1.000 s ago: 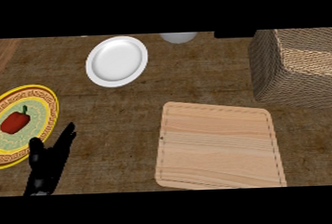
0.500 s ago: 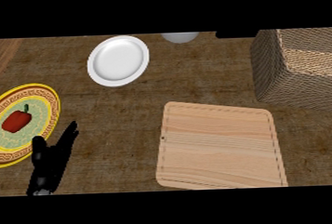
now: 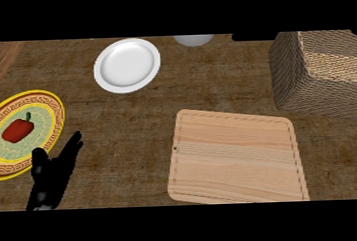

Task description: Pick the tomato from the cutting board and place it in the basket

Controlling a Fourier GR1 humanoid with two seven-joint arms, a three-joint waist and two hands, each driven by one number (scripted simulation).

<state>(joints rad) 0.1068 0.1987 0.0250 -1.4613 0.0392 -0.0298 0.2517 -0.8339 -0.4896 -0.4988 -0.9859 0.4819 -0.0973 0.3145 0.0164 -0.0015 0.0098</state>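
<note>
Nothing visibly displaced since the earlier frames: left robot hand [image 3: 54, 177] in the same spot, all objects in the same layout.

Head view. Cutting board [image 3: 238, 158] as reference, lying flat on the table [image 3: 210, 91], its top bare. Tomato not visible on the cutting board or elsewhere on the table; possibly already inside the basket [image 3: 298, 83], whose interior is only partly shown, so not possible to tell. Basket up and to the right of the cutting board, close to its far right corner. Left robot hand well to the left of the cutting board, at rest, fingers straight and apart, holding nothing. Right robot hand out of view. Yellow plate [image 3: 33, 96] further left, just beyond the robot hand, carrying a red pepper [image 3: 18, 130]. White plate [image 3: 127, 65] up and to the left of the cutting board; pale round object [image 3: 193, 40] further up, cut off by the edge.

Risks, as judgement: mistaking the red pepper for the tomato, owing to similar colour and nearness to the left robot hand; brushing the yellow plate on any leftward move; reaching over a bare cutting board to no purpose if the tomato already lies in the basket.
</note>
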